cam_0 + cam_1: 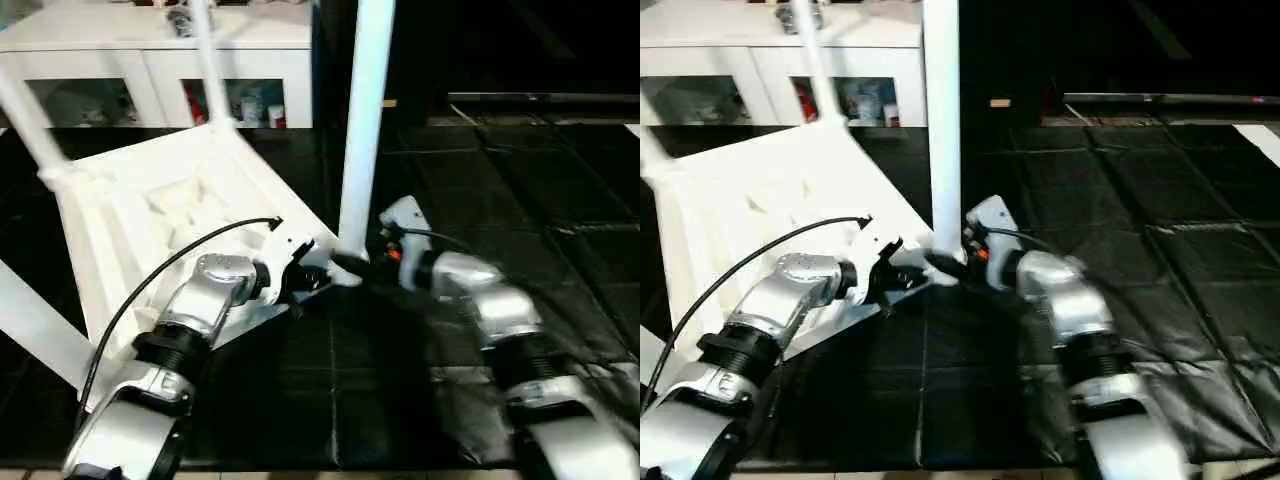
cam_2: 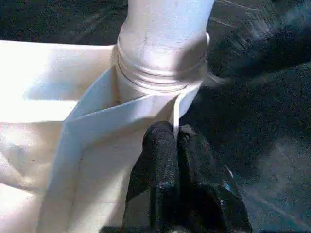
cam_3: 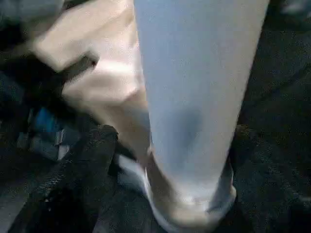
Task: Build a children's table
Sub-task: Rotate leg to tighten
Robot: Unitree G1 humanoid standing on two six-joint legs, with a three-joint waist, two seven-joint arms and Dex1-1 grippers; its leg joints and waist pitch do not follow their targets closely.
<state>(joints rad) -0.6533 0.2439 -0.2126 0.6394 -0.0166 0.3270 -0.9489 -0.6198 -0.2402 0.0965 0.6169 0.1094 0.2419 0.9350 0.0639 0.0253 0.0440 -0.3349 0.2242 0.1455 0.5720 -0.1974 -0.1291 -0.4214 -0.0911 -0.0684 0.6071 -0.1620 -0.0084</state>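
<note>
Looking down from the left eye view, the children's table lies upside down on a black-covered work surface, ribbed underside up and tilted, w/ one corner toward the robot. A leg stands upright in that near corner socket; other legs stick out at the far corner and left side. Left arm comes up from bottom left, forearm angled inward, wrist bent so the left pincer meets the tabletop edge just beside the socket. Right arm reaches from bottom right, forearm angled in toward the leg's base, right pincer at the bottom of the upright leg. A white cabinet w/ glass doors stands behind. Right eye view: same layout, both pincers converging on the near corner from opposite sides, black cable arcing over the left forearm. Left wrist view: left pincer's two black fingers are pressed narrow together, nipping the thin white rim of the top right below the socket collar. Right wrist view: one black finger sits left of the leg's base, the other at the far side, so the right pincer straddles the leg; whether it's squeezing I cannot tell.
</note>
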